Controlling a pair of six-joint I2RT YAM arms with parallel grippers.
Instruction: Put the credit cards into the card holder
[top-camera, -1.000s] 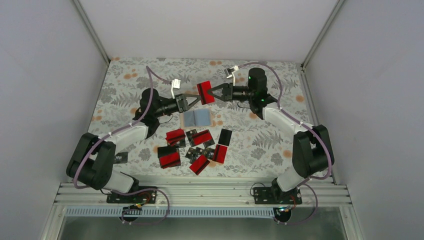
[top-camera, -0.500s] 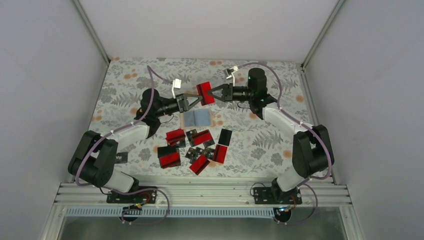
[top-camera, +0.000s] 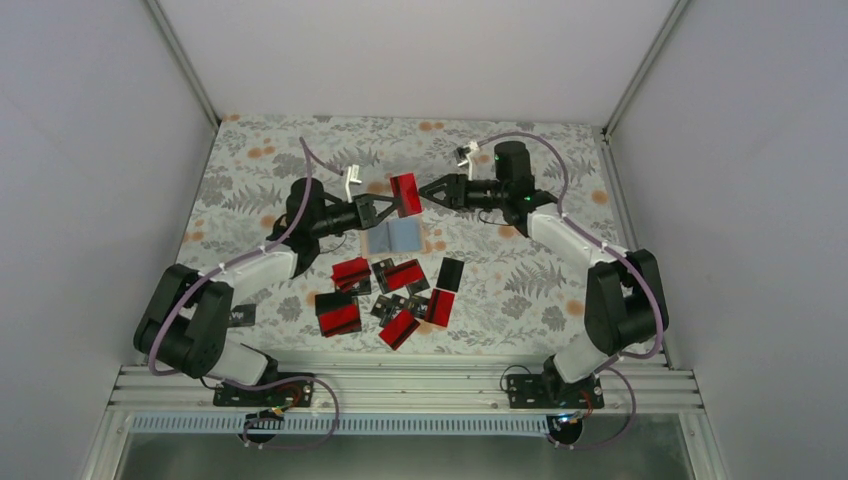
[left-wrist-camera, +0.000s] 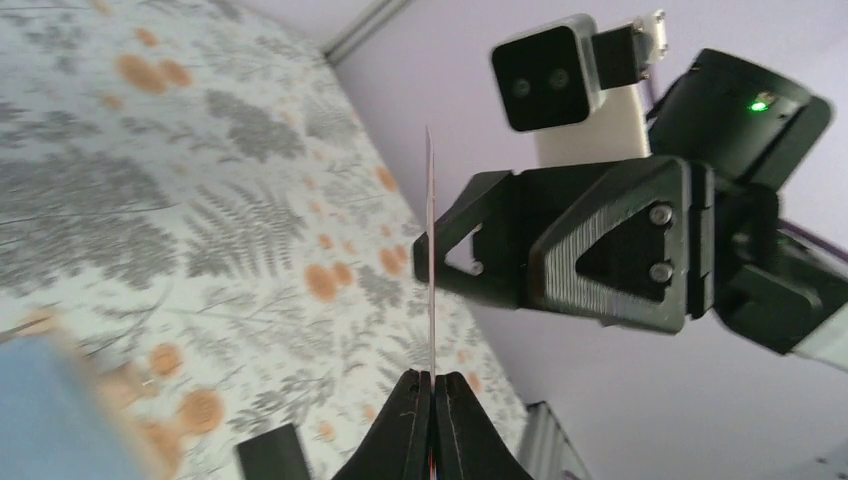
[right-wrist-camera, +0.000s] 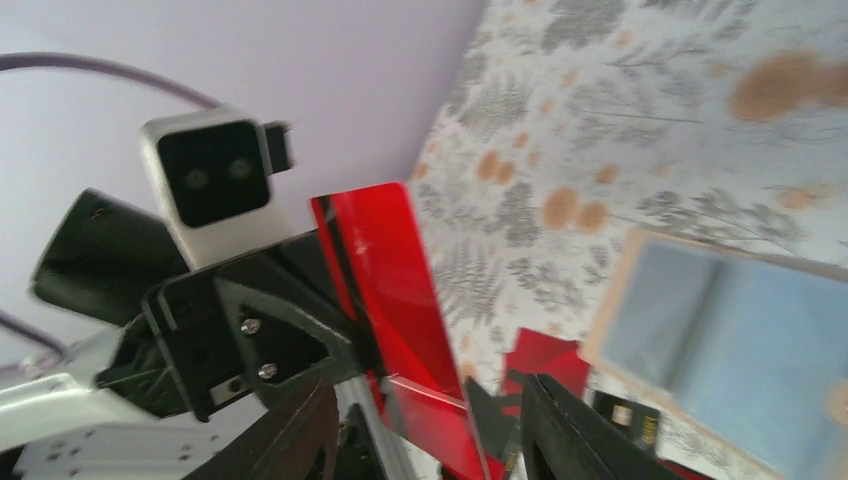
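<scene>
**Card pinched in your left gripper, right fingers apart**

Your left gripper (top-camera: 390, 206) has its fingers pressed together on the left edge of one red card (top-camera: 406, 194), which it holds in the air, roughly flat. In the left wrist view you see that card only as a thin line rising from the closed fingertips. Your right gripper (top-camera: 430, 192) faces it from the other side with its fingers spread. In the right wrist view one finger (right-wrist-camera: 290, 435) sits to each side of the card's face, and you cannot tell whether either one touches it.

The card holder (top-camera: 392, 236) lies open on the floral table (top-camera: 250, 170), pale blue inside up, just below and in front of the held card. The rest of the credit cards (top-camera: 390, 295) lie loose in a scattered group nearer to the arm bases. Some overlap, and the closest ones lie just beside the holder's near edge.
</scene>
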